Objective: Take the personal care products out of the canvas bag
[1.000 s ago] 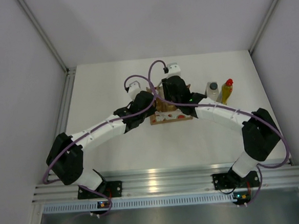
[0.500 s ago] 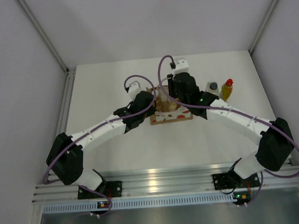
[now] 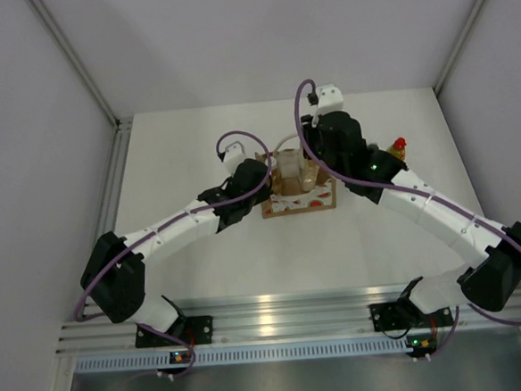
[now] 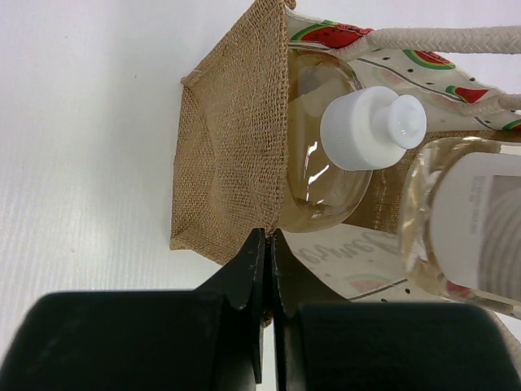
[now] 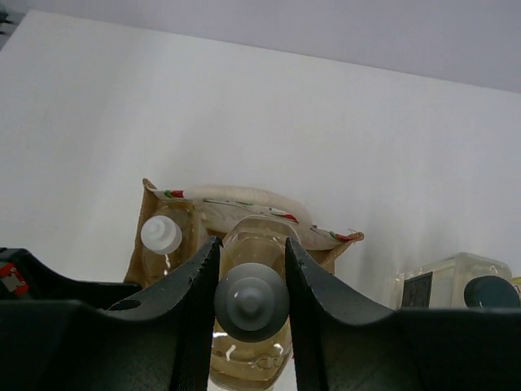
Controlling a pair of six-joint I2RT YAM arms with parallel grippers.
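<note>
Snugly within the right end effector point(image 5: 251, 248) sits one bottle point(image 5: 251, 303).

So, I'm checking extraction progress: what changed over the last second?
The right pincer, shut on an amber bottle, swung rightward, lifting it up from the canvas bag. The left pincer stayed clamped on the bag's edge; the other amber bottle remains inside.

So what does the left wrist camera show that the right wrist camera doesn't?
Only the left wrist view: the lettering on the canvas bag. Only the right wrist view: the right tool gripping an amber bottle by its cap, and the clear bottle on the table beside the bag. Both: the left tool at the side edge of the bag, the bag, that gripped bottle, and the white-capped bottle inside the bag.
</note>
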